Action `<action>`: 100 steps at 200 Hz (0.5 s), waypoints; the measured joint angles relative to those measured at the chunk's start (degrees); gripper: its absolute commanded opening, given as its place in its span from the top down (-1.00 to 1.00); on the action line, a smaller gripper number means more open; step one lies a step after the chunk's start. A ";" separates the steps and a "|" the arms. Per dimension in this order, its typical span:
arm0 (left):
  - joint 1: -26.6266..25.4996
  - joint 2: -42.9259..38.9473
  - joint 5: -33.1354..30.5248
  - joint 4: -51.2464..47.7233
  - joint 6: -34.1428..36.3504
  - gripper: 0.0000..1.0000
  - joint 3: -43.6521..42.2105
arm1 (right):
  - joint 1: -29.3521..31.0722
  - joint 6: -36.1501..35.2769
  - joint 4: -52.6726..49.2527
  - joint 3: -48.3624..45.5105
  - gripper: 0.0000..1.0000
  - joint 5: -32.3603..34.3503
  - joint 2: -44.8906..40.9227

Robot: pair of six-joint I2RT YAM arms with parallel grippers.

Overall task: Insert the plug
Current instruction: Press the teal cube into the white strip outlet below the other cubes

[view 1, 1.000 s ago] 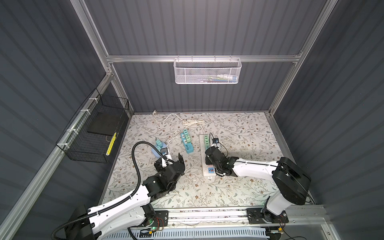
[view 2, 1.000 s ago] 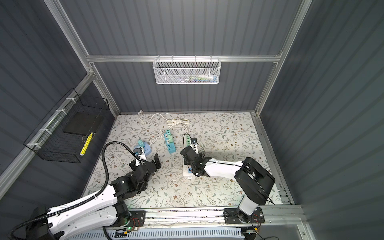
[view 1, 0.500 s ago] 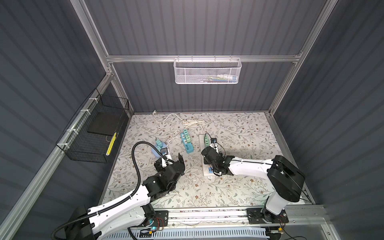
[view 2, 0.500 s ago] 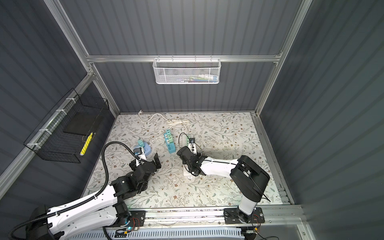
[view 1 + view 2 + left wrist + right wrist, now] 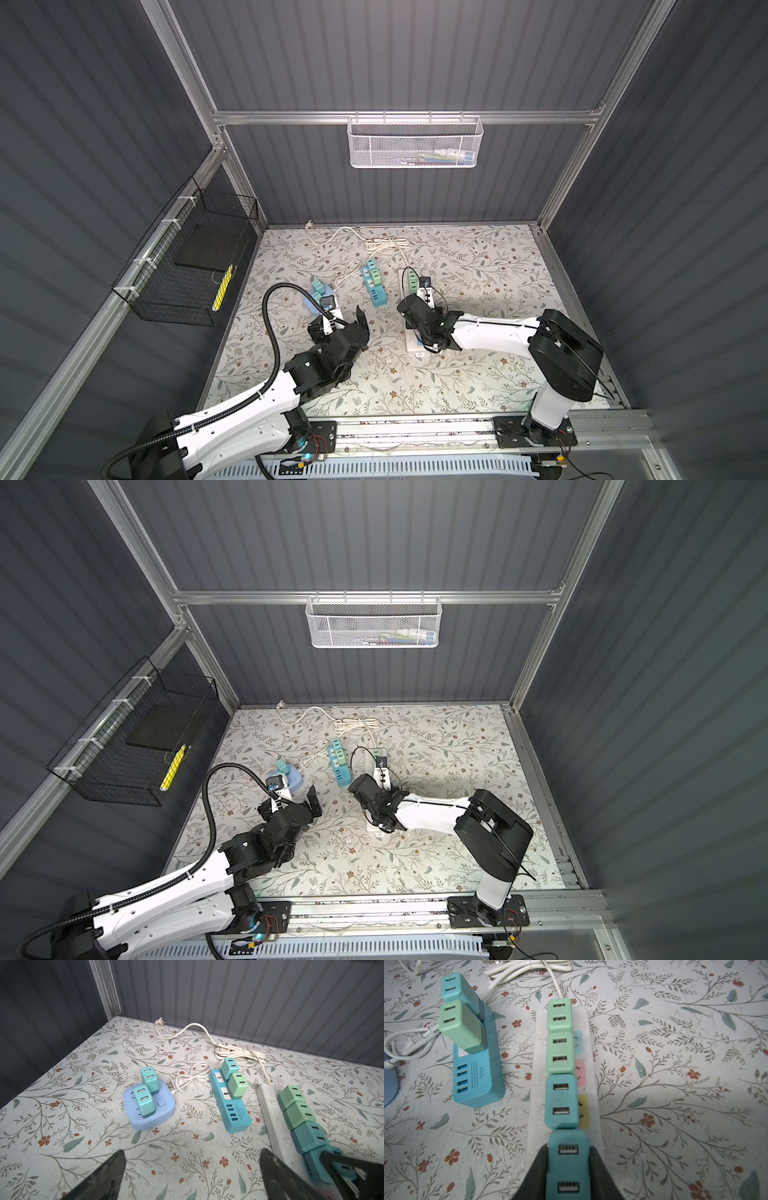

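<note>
While three chargers (image 5: 560, 1053) sat in the strip (image 5: 537, 1084), the right tool (image 5: 568, 1153) pinched the fourth plug (image 5: 568, 1165) over the next socket; pushing it home looked like the step left. The left tool (image 5: 193, 1152) hung spread wide above the desk (image 5: 62, 1105), empty. The prongs were hidden under the plug, so seating couldn't be judged.

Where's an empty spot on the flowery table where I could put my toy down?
Biggest bare patch: the flowery mat between the white power strip and the right-hand wall. Also bare: the front, between the arms and the rail. Crowded: the middle back, where the white cables, blue strip and light-blue hub sit close together.
</note>
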 measured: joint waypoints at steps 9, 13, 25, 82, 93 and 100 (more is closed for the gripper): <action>0.00 0.00 0.00 0.00 0.00 -1.00 0.00 | 0.09 0.07 0.09 0.04 0.68 0.02 0.74; 0.00 0.00 0.00 0.00 0.00 -1.00 0.00 | 0.17 0.07 0.13 0.07 0.67 0.13 0.90; 0.00 0.00 0.00 0.00 0.00 -1.00 0.00 | 0.28 0.13 0.15 0.07 0.68 0.26 0.98; 0.00 0.57 0.02 0.00 -0.02 -1.00 0.00 | 0.50 0.63 0.33 0.15 0.64 1.03 1.51; 0.00 0.72 0.04 0.00 -0.02 -1.00 0.00 | 0.55 0.61 0.15 0.28 0.63 1.11 1.57; 0.00 0.76 0.02 -0.02 -0.02 -1.00 0.00 | 0.52 0.59 0.04 0.37 0.62 1.18 1.60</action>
